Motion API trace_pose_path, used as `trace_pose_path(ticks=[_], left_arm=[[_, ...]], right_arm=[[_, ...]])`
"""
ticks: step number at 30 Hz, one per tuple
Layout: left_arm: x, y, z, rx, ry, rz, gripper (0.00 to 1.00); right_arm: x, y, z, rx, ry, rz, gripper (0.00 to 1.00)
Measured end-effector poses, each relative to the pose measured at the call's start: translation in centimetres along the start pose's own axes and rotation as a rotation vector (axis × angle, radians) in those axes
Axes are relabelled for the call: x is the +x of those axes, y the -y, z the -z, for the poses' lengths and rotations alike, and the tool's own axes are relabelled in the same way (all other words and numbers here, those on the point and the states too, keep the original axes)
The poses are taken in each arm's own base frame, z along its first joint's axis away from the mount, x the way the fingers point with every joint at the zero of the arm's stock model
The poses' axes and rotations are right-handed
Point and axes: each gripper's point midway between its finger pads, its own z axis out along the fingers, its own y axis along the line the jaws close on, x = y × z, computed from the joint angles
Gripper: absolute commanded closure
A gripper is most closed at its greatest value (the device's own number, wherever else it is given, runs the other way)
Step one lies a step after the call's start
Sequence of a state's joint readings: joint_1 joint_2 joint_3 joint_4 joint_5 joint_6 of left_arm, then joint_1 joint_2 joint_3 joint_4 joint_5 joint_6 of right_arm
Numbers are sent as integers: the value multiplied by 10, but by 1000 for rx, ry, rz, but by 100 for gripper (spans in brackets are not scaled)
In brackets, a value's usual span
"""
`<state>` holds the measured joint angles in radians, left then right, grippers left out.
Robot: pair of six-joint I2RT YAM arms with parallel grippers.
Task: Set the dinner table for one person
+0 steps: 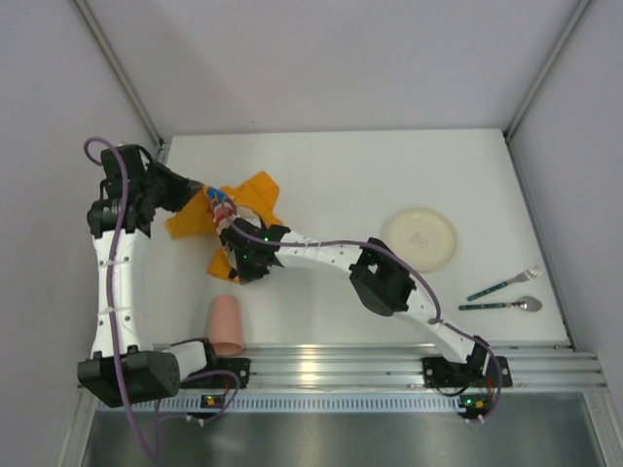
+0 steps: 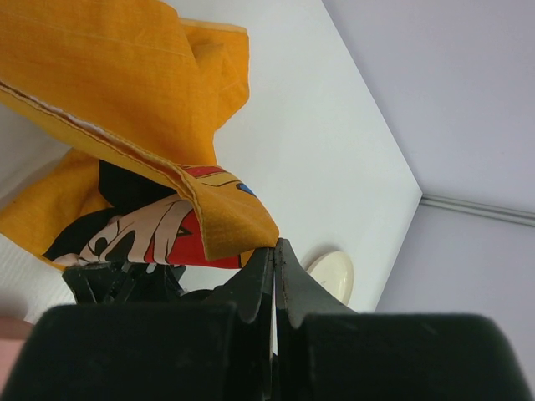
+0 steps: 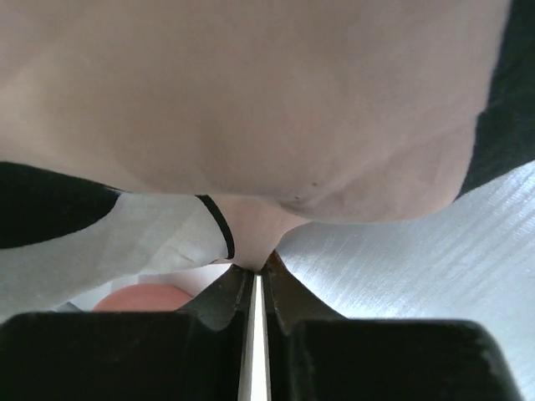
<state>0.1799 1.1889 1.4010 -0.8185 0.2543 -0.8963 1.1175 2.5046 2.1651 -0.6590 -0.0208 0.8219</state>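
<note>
The orange cartoon-mouse placemat [image 1: 243, 209] is bunched and lifted over the left part of the white dinner table [image 1: 341, 175]. My left gripper [image 1: 198, 185] is shut on one corner of it; the left wrist view shows the folded orange cloth [image 2: 150, 109] pinched at the jaw tips of the left gripper [image 2: 274, 247]. My right gripper [image 1: 238, 255] is shut on the near edge; in the right wrist view the cloth's printed side [image 3: 251, 125] fills the frame above the right gripper [image 3: 257, 269].
A cream plate [image 1: 419, 239] lies at the right, also in the left wrist view [image 2: 333, 276]. A fork [image 1: 503, 284] and a spoon [image 1: 501, 305] lie near the right front. A pink cup [image 1: 226, 326] lies on its side by the front rail, also in the right wrist view [image 3: 142, 298].
</note>
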Motion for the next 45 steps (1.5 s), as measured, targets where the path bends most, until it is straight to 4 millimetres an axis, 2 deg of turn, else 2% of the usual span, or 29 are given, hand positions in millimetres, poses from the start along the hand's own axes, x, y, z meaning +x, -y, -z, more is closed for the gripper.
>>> trace_pose_path(ticks=[10, 13, 17, 21, 24, 29, 31, 34, 36, 39, 40, 41, 43, 45], left_arm=[[3, -3, 2, -13, -15, 3, 100], [2, 0, 4, -8, -10, -2, 100], [6, -2, 10, -32, -32, -5, 100], [19, -14, 2, -92, -101, 11, 100], [29, -20, -4, -123, -157, 23, 100], [33, -18, -7, -116, -176, 31, 100], [18, -11, -10, -84, -114, 28, 100], [1, -1, -11, -26, -32, 31, 100], [1, -2, -10, -10, -9, 32, 100], [11, -16, -10, -22, -12, 45, 100], [14, -21, -11, -31, -16, 51, 100], [16, -24, -12, -38, -19, 53, 100], [16, -27, -12, -45, -13, 56, 100], [14, -25, -7, -38, 9, 57, 100]], right_arm=[[-2, 6, 0, 36, 28, 3, 100], [0, 18, 7, 55, 47, 1, 100], [6, 62, 30, 132, 68, -17, 100], [4, 116, 56, 193, 102, -71, 100], [0, 147, 71, 219, 133, -116, 100], [1, 170, 91, 220, 173, -147, 100], [16, 192, 96, 266, 147, -164, 100], [21, 217, 111, 311, 145, -191, 100], [26, 229, 117, 327, 143, -207, 100], [29, 237, 123, 341, 143, -214, 100], [30, 238, 124, 342, 140, -211, 77], [30, 237, 123, 334, 137, -205, 60], [27, 229, 124, 295, 137, -193, 30], [25, 220, 124, 257, 129, -179, 21]])
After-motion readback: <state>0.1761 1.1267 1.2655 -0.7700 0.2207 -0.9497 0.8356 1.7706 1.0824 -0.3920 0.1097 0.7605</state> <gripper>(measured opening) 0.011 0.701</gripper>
